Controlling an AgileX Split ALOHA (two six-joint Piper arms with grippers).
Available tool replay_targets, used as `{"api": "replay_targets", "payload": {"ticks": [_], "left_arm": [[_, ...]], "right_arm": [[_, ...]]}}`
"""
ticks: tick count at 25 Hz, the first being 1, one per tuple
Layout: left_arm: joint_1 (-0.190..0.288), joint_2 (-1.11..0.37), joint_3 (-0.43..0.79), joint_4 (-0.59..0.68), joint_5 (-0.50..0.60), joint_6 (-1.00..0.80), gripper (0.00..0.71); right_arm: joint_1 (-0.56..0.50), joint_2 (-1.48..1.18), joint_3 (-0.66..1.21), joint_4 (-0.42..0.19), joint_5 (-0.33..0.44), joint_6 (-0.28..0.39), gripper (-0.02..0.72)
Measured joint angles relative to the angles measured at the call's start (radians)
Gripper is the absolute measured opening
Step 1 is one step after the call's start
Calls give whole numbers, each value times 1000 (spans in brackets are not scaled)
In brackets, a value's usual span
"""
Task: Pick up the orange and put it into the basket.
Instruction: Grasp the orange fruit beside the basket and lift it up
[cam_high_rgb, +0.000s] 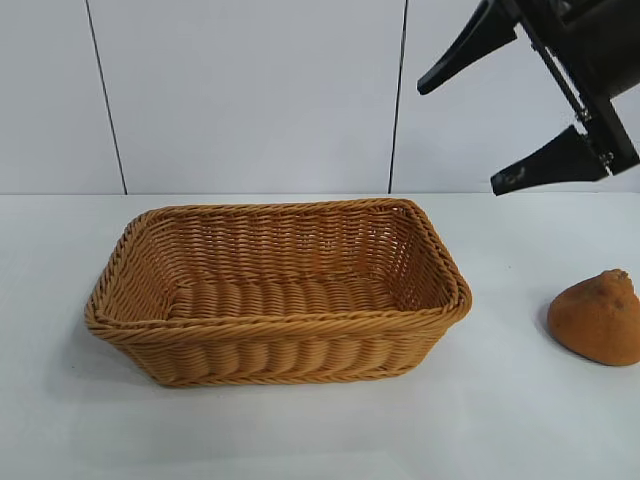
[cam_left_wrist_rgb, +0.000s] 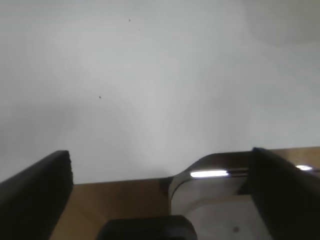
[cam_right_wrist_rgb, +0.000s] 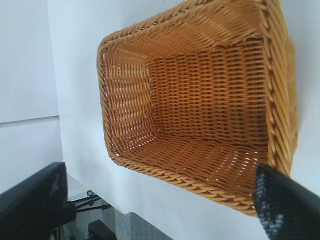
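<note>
The orange (cam_high_rgb: 600, 317), dull orange-brown with a small knob on top, lies on the white table at the right edge of the exterior view. The tan wicker basket (cam_high_rgb: 440, 262) stands empty in the middle, to the orange's left. My right gripper (cam_high_rgb: 458, 130) hangs open and empty high above the table, up and left of the orange, near the basket's right end. Its wrist view shows the basket's inside (cam_right_wrist_rgb: 210, 95) between its wide-apart fingers (cam_right_wrist_rgb: 285, 210). My left gripper (cam_left_wrist_rgb: 160, 195) is open and empty over bare table; it is out of the exterior view.
The white table (cam_high_rgb: 300, 430) runs all round the basket, with a white panelled wall behind. The left wrist view shows a brown table edge and a metal fitting (cam_left_wrist_rgb: 210, 185) under the gripper.
</note>
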Motion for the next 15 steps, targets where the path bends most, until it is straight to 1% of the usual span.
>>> {"api": "replay_targets", "payload": {"ticks": [1,3,8,9,11,13,15], "left_arm": [[0,-39,1,-3,-2,0,672],[0,-104,2,-4,-3,0,672],[0,-271,4,-6,-4,0,672],[0,-308,4,-6,-4,0,672],[0,-376,4,-6,-4,0,672],[0,-448,5,-6,-4,0,672],[0,-507,6,-6,-4,0,672]], "right_arm": [[0,0,-29,-19,2,13,694],[0,0,-84,-82,6,56,694],[0,1,-215,-370,45,219,694],[0,1,-234,-424,53,244,694],[-1,1,-263,-505,75,286,694],[-8,1,-276,-561,98,309,694],[-25,1,-279,-592,116,324,694]]}}
